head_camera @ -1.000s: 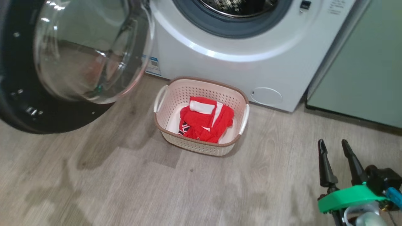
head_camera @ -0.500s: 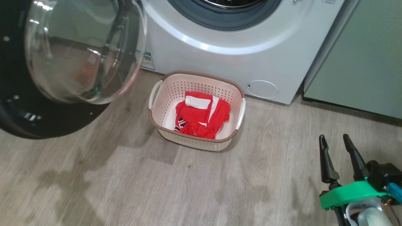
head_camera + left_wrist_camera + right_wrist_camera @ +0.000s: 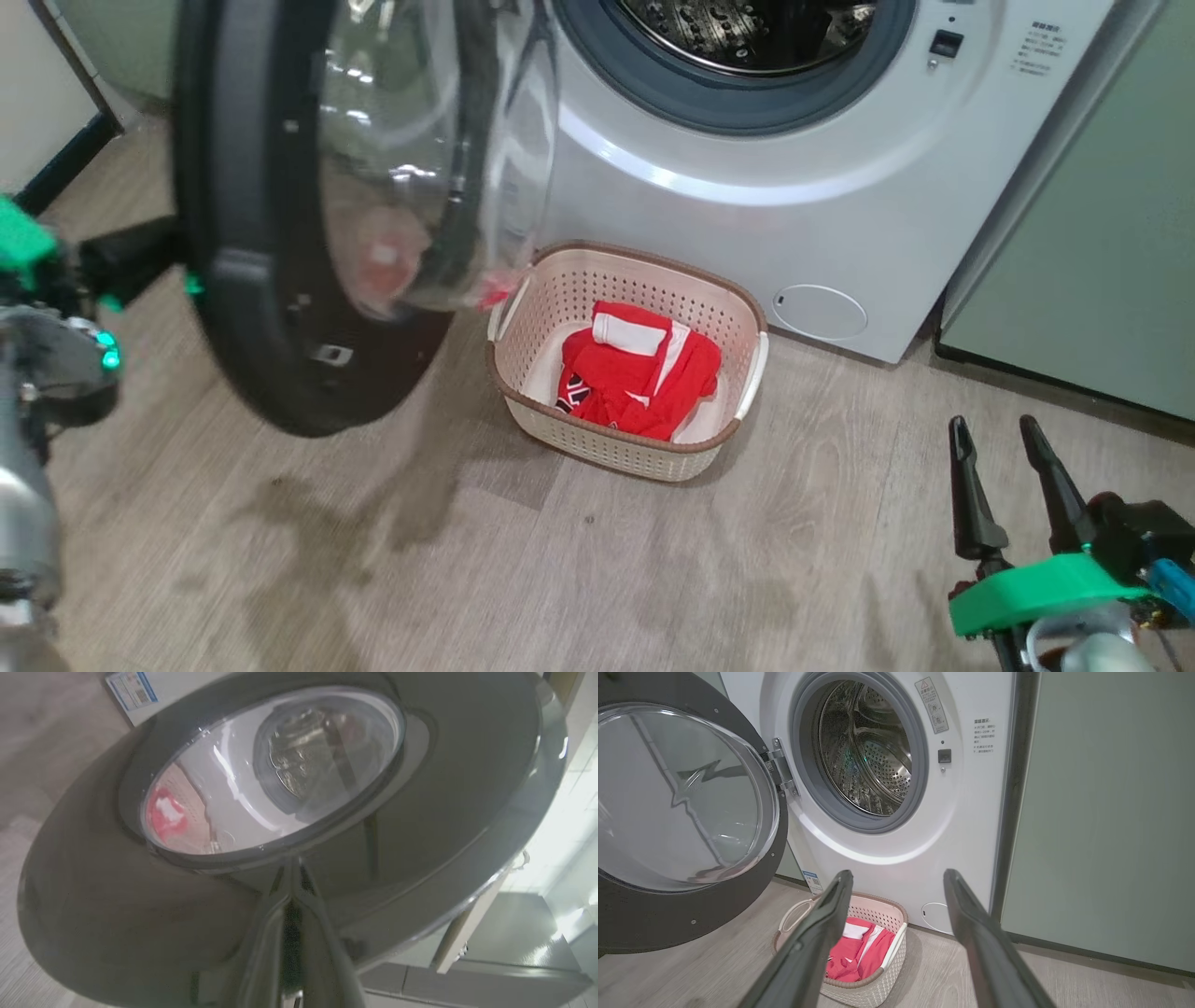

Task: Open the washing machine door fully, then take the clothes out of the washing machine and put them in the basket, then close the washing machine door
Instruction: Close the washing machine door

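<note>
While the clothes (image 3: 644,383) lie in the basket (image 3: 627,450) before the washing machine (image 3: 747,224), we see our left gripper (image 3: 292,870), fingers pressed together, at the half-open washing machine door (image 3: 247,317); our right gripper (image 3: 991,431) hangs wide, empty.

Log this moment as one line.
clothes: in basket | washing machine door: open | left hand: shut, at door's outer face | right hand: open, empty

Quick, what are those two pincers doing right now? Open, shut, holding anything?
Left pincer: closed, gripping nothing, tips at the washing machine door.
Right pincer: open, holding nothing.
</note>
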Motion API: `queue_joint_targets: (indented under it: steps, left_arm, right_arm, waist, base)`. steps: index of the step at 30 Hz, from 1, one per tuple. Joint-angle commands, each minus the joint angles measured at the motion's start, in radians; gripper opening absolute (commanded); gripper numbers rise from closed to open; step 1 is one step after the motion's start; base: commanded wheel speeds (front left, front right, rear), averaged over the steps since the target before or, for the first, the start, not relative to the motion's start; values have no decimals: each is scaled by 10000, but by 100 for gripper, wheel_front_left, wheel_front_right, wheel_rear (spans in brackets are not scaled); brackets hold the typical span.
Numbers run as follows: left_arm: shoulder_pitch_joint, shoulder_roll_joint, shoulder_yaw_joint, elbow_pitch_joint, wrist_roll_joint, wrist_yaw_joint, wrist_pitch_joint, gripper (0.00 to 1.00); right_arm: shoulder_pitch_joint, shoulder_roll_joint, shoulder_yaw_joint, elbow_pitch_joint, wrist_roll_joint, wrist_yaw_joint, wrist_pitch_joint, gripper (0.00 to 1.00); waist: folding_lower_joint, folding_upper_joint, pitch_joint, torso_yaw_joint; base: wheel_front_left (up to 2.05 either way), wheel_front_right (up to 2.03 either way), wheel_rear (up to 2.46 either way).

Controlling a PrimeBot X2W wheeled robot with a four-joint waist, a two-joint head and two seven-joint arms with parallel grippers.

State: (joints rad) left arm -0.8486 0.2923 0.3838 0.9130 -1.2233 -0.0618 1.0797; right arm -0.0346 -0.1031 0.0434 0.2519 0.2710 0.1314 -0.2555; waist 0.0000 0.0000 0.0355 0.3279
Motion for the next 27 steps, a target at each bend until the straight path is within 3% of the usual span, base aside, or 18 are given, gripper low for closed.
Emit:
queue_joint_targets:
  steps: [1,3,4,9,13,18,27]
  left_arm:
    - [-89,213,37,-516,-136,-31,291,0]
    - [13,21,-33,-744,-187,-17,474,0]
    - [240,-422,-123,-1245,-324,57,734,0]
    - [897,-1556,-205,-2533,-619,454,864,0]
    - [1459,-2134,-488,-3505,-714,638,832,0]
    - [1941,-2368,-912,-4157,-735,755,244,0]
    - [1757,-2411,-904,-3983,-980,740,-950,0]
  right_arm:
    - [-102,-82,142,-322,-52,-7,-63,100]
    - [-90,-76,133,-328,-47,-7,-63,100]
    - [-68,-61,123,-337,-39,-7,-63,100]
    - [-56,-61,141,-337,-22,-7,-63,100]
    - [-109,-80,126,-304,-2,-7,-63,100]
    - [-201,-81,186,-273,31,-7,-63,100]
    - [-303,-69,160,-278,38,-7,-63,100]
  waist:
    - [0,0,-17,32]
    - [0,0,-19,50]
    - [0,0,-22,56]
    - [0,0,11,-134]
    - [0,0,43,-485]
    - [0,0,89,-1189]
    - [0,0,283,-3052]
  base:
    - [0,0,0]
    - [0,0,0]
    - [0,0,0]
    - [0,0,0]
    - [0,0,0]
    - [0,0,0]
    - [0,0,0]
